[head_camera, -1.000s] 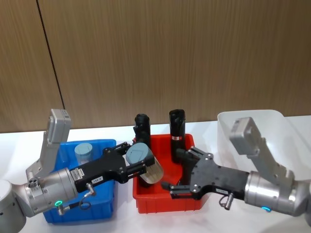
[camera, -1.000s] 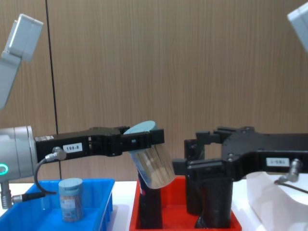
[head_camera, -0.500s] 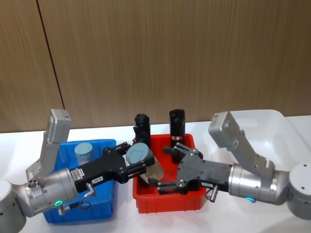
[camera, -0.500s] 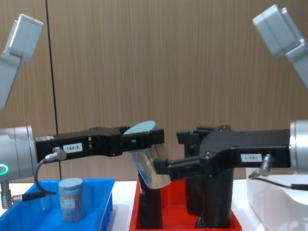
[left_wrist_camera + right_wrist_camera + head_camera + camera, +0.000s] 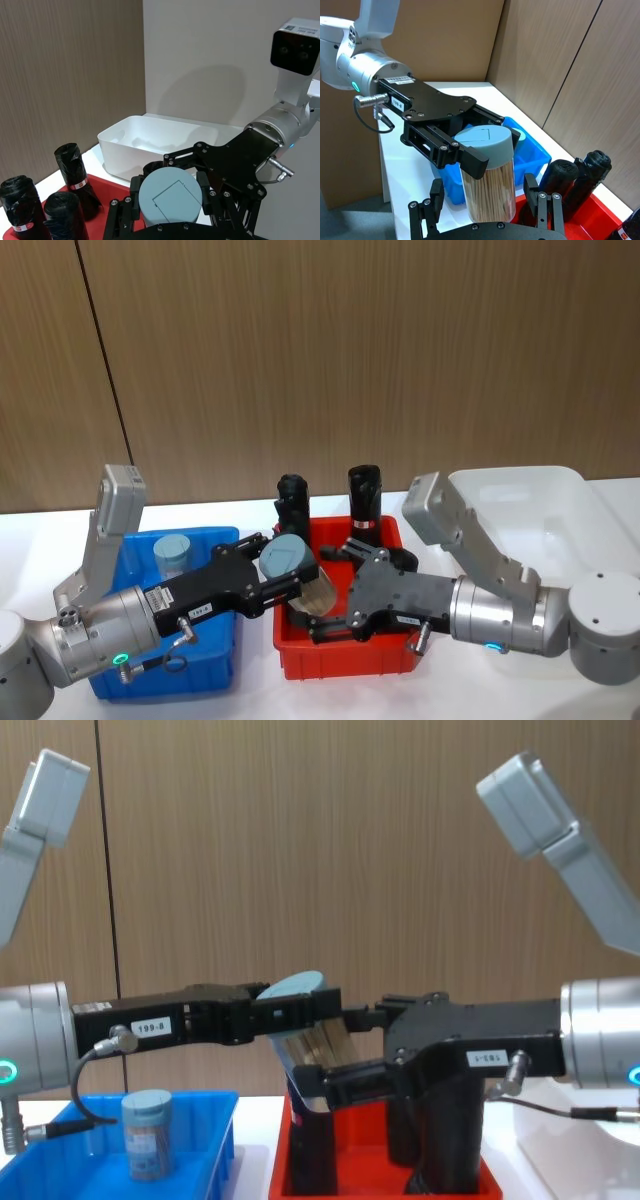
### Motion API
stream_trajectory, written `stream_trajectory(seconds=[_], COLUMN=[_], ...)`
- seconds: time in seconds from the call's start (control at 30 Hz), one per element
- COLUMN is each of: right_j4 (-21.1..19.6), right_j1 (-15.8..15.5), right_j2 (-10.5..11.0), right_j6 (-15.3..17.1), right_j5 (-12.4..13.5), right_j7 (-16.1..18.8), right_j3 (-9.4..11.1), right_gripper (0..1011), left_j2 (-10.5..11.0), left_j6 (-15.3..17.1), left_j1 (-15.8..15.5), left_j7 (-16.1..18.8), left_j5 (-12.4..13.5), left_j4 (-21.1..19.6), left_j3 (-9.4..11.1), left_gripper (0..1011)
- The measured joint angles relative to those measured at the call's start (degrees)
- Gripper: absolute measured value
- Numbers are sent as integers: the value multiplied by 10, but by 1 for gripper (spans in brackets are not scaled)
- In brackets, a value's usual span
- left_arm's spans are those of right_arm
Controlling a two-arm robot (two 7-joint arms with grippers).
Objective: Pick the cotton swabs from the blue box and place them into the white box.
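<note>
Blue box (image 5: 218, 660): one cotton swabs tub (image 5: 172, 553); red bin (image 5: 345, 662): black rolls (image 5: 365, 496).

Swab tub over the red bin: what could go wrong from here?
1. The left gripper holds the tilted tub by its lid; it could slip and drop into the red bin among the black rolls.
2. The right gripper, open, flanks the tub; closing off-centre could knock it loose.
</note>
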Motion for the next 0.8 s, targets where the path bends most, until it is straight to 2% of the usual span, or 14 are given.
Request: stream_trajectory(seconds=[0.8], right_j4=[45], right_j1=[24], right_j2=[-15], right_j6=[-22], right_j5=[-28], right_j7=[-16], right_j3=[-18], right_gripper=[1002], left_j2=[0], left_j6=[0], left_j1=[0], left_j7=[0], left_j5=[0], left_j4=[0], left_j3=[0], left_gripper=[669])
